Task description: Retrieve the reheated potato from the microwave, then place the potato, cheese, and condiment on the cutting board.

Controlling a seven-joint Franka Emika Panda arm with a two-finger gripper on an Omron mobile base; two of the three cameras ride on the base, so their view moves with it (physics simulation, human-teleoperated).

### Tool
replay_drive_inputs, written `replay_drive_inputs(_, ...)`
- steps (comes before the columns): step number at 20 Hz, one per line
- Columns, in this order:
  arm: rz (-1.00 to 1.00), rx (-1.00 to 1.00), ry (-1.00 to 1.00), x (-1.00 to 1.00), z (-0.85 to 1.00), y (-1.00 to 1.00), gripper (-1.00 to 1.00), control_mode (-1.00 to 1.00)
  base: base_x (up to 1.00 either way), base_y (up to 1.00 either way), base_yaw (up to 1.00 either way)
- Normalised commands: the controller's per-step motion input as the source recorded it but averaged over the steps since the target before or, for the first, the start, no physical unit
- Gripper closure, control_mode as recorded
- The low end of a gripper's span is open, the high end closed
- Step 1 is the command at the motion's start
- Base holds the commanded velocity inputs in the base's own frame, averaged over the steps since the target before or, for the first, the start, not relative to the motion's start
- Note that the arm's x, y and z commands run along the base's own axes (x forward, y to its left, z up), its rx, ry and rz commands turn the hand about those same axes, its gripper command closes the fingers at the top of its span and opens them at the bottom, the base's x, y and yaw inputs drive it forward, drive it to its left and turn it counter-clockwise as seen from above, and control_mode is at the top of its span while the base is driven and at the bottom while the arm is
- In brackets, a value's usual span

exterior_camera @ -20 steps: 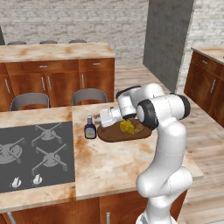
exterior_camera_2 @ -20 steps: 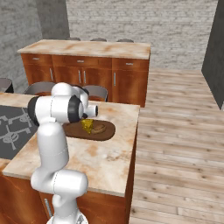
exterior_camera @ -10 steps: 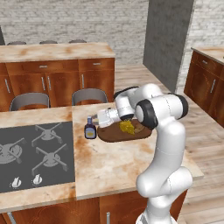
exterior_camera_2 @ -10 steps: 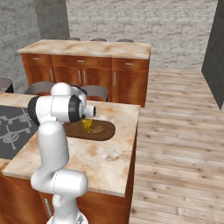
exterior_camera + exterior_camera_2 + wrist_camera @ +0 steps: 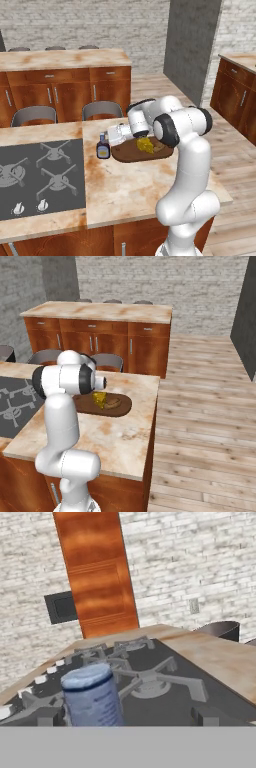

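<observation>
My pincer [image 5: 112,137] has crept a little closer to the condiment [image 5: 103,148] over the last second; I can't tell how wide it stands or whether it holds anything yet. The bottle stands upright on the tabletop [image 5: 125,185], just beside the cutting board [image 5: 131,153], off its end nearest the stove [image 5: 37,175]. The cheese [image 5: 145,145] and what looks like the potato [image 5: 113,403] lie on the board, so probably only the bottle remains.

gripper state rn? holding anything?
Gripper: beside the condiment on the counter, level with its upper part; the fingers themselves can't be made out, so open or shut cannot be told.
</observation>
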Motion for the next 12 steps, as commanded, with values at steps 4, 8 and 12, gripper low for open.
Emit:
replay_drive_inputs(4, 0.0, 0.0, 0.0, 0.0, 0.0, 0.15, -1.0, -1.0, 0.0, 0.0, 0.0)
replay_drive_inputs(8, 0.0, 0.0, 0.0, 0.15, -0.03, 0.04, -1.0, -1.0, 0.0, 0.0, 0.0)
replay_drive_inputs(12, 0.0, 0.01, 0.0, 0.06, 0.0, 0.0, 1.0, -1.0, 0.0, 0.0, 0.0)
